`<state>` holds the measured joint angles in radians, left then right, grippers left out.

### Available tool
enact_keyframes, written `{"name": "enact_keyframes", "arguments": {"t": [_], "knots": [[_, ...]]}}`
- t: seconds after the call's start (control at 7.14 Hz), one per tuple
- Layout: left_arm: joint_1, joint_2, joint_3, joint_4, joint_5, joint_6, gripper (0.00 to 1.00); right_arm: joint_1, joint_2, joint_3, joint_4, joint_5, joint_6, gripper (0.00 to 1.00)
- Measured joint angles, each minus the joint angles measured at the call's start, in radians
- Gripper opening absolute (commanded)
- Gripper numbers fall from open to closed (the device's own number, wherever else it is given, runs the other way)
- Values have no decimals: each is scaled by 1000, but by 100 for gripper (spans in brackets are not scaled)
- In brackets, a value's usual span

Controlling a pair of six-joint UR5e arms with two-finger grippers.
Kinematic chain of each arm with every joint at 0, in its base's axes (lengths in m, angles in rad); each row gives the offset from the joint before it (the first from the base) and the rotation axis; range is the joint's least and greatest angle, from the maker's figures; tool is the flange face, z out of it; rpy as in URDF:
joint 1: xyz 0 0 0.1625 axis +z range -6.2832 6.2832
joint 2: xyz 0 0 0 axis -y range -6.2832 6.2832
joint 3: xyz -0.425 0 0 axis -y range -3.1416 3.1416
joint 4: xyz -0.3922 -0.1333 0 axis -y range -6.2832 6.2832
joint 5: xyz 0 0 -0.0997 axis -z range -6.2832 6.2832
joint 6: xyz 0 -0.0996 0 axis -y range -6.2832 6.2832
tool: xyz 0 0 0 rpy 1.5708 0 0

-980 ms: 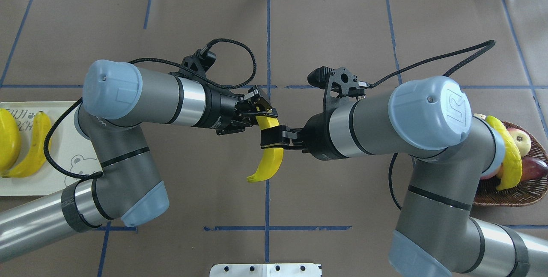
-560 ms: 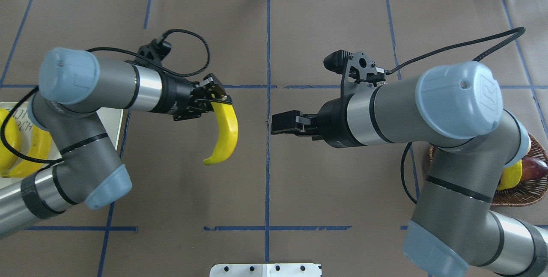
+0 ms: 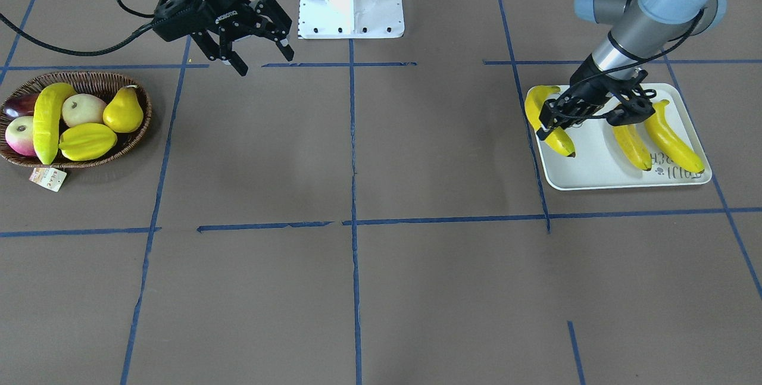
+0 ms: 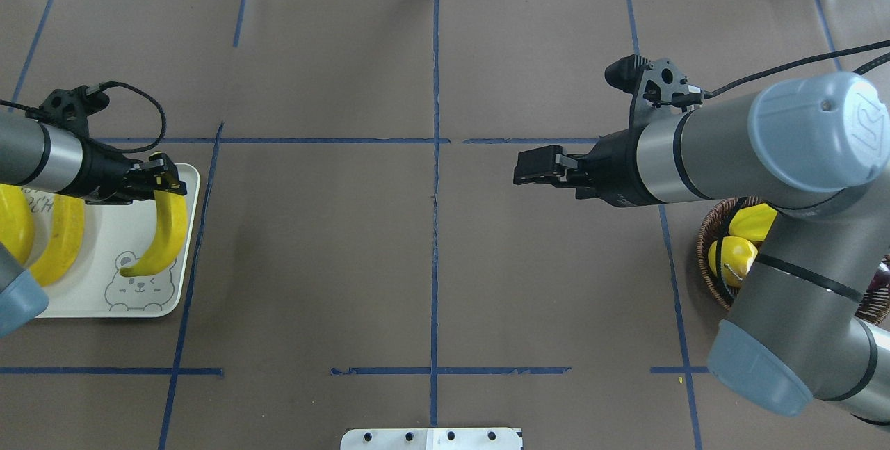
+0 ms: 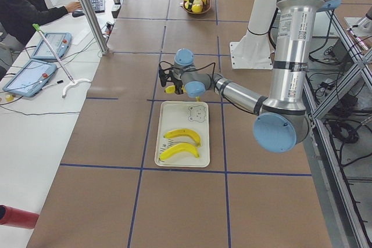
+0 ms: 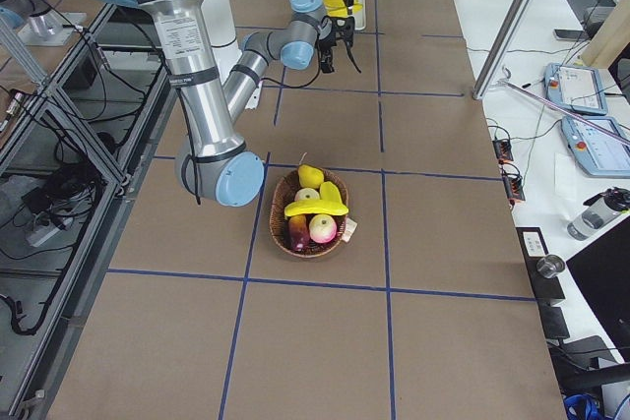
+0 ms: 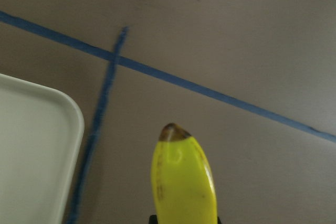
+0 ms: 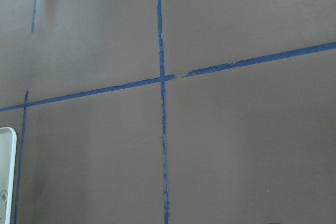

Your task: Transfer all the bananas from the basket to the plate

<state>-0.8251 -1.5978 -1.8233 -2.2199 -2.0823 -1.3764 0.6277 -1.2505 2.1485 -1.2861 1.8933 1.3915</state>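
My left gripper (image 4: 164, 177): its two fingers pinch the held banana (image 4: 167, 234) around its middle.
Held banana: it lies crosswise in my left gripper, sticking out on both sides. It is at the side of the plate (image 4: 97, 227) closest to the middle of the bench (image 4: 431, 262). From above, one tip shows right by the bear drawing (image 4: 135, 286). I cannot tell if it touches the plate.
On the plate: the second banana (image 3: 632, 146) and the third banana (image 3: 673, 141) lie flat, side by side, just beside my left gripper.
My right gripper (image 3: 262, 55): its fingers are spread wide and hold nothing. It hangs over bare bench.
Basket (image 3: 89, 75): the last banana (image 3: 46, 120) lies in it with a pear (image 3: 123, 112) and a starfruit (image 3: 88, 141). My right gripper is off to one side, not touching it.
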Motion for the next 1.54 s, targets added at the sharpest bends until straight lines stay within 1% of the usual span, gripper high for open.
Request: {"name": "enact_keyframes", "arguments": {"t": [0.28,0.56,0.7,0.84,1.26,1.54], "knots": [[-5,45,18,2,10,45,0,25,-35,-2,1,4,-3,100],[-31,53,76,1,37,144,0,40,-56,-1,5,12,-6,100],[-48,55,99,0,42,194,34,43,-59,1,6,14,-6,100],[-60,57,113,-2,43,223,99,44,-60,2,7,14,-6,100],[-76,90,116,-14,36,292,100,47,-77,3,6,16,-7,100],[-78,92,94,-15,23,290,100,52,-125,14,9,19,-32,100]]}}
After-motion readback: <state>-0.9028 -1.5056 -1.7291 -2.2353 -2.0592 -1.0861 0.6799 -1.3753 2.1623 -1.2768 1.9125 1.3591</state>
